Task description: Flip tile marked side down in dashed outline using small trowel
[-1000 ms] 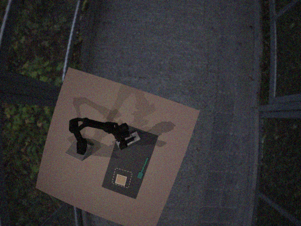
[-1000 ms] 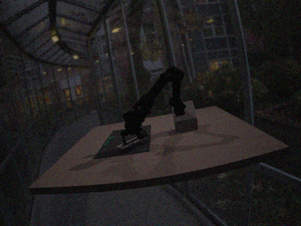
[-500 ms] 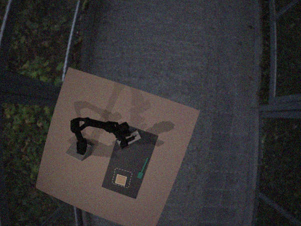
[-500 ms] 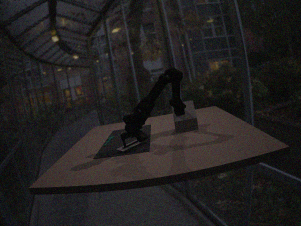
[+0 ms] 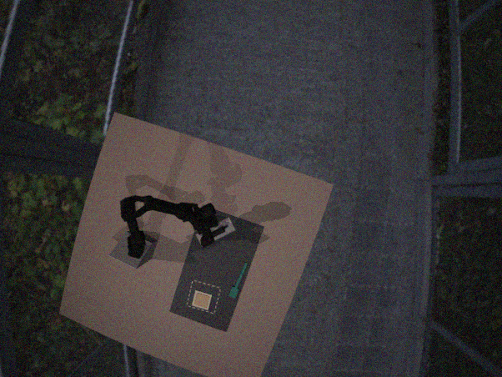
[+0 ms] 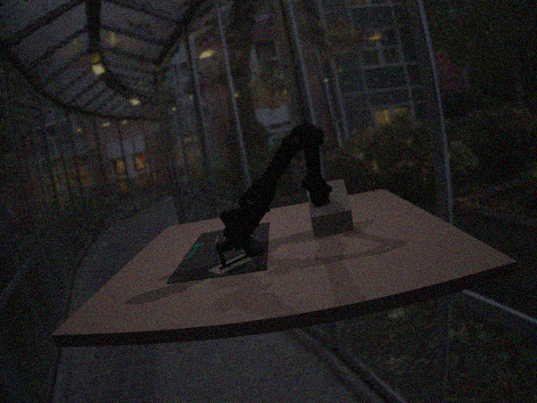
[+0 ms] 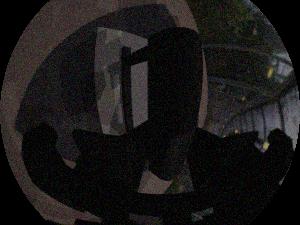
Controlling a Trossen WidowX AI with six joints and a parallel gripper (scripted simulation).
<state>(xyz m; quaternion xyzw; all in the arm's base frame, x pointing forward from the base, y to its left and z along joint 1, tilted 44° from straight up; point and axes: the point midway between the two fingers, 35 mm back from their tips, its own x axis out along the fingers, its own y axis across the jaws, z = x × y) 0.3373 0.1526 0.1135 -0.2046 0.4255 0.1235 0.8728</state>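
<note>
The dashed outline (image 5: 218,298) encloses the tile (image 5: 202,300), which lies flat on the mat (image 5: 217,260) (image 6: 196,267) (image 7: 75,84), nearer one side of the outline. The tile is squarish, its upper face tan with a paler border; whether that face is the marked one, I cannot tell.

The gripper (image 5: 207,238) (image 6: 234,245) (image 7: 166,123) is closed around the dark handle of the trowel (image 5: 230,225) (image 6: 232,267) (image 7: 109,84). Its blade is a flat, pale grey rectangle at the mat's other end, well apart from the tile. It is low over the mat, but contact is unclear.

A slim teal tool (image 5: 239,280) (image 6: 195,250) with a broader end lies on the mat beside the outline. The mat is dark and rectangular, on a pinkish-brown table (image 5: 271,188) (image 6: 401,223). The black arm (image 5: 167,206) (image 6: 276,169) stands on a grey block (image 5: 121,253) (image 6: 332,223).

Only the top view shows the tile and outline clearly. The exterior view shows the table's thick edge; the wrist view shows patchy, mirror-like tones on the blade and a thick, rounded handle.
</note>
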